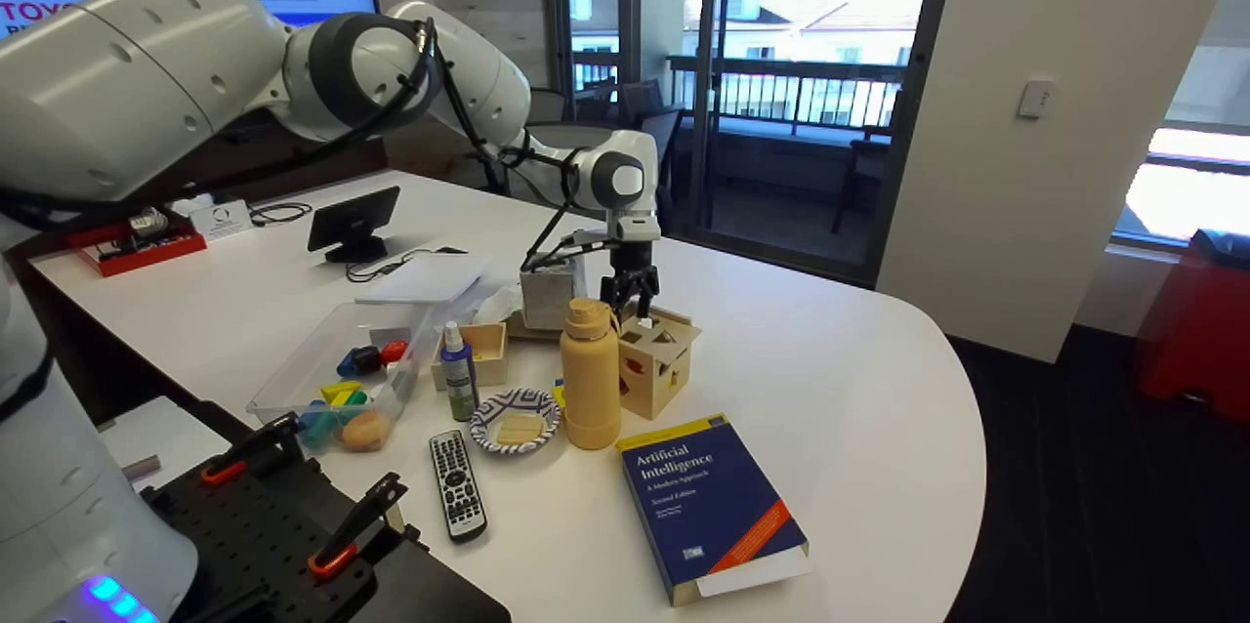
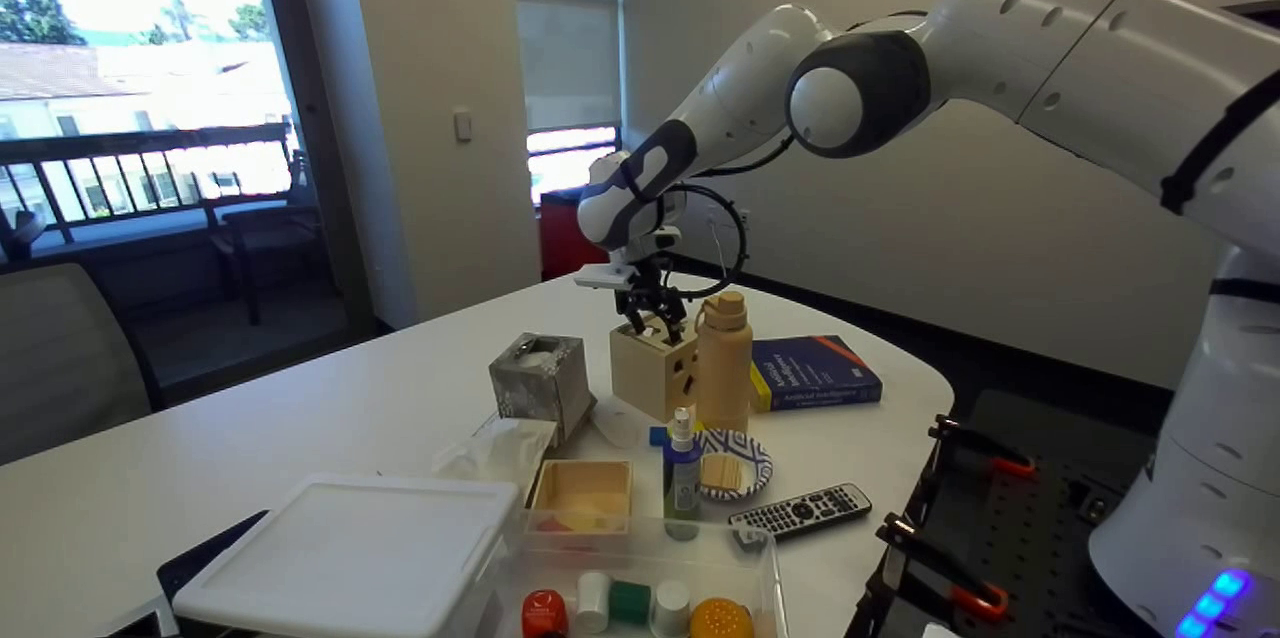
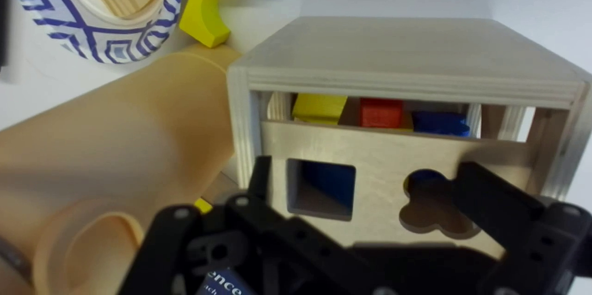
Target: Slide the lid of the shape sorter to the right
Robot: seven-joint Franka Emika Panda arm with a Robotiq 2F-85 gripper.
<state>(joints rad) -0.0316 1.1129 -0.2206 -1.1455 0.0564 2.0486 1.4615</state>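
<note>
The shape sorter [image 1: 652,393] is a pale wooden cube beside the yellow bottle; it also shows in an exterior view [image 2: 640,373] and the wrist view [image 3: 407,52]. Its lid [image 3: 377,188] has square and clover holes and lies shifted, leaving a gap along one edge. Yellow, red and blue blocks show through the gap. In an exterior view the lid [image 1: 687,331] juts past the box's side. My gripper [image 3: 365,165] is open over the lid, fingers spread. One finger is left of the square hole, the other overlaps the clover hole; I cannot tell whether it enters it.
The yellow bottle [image 1: 591,389] stands close beside the box. A blue book [image 1: 708,506], a patterned bowl [image 1: 516,421], a spray bottle [image 2: 682,478] and a tissue box [image 2: 545,383] are near. A yellow block [image 3: 206,8] lies on the table.
</note>
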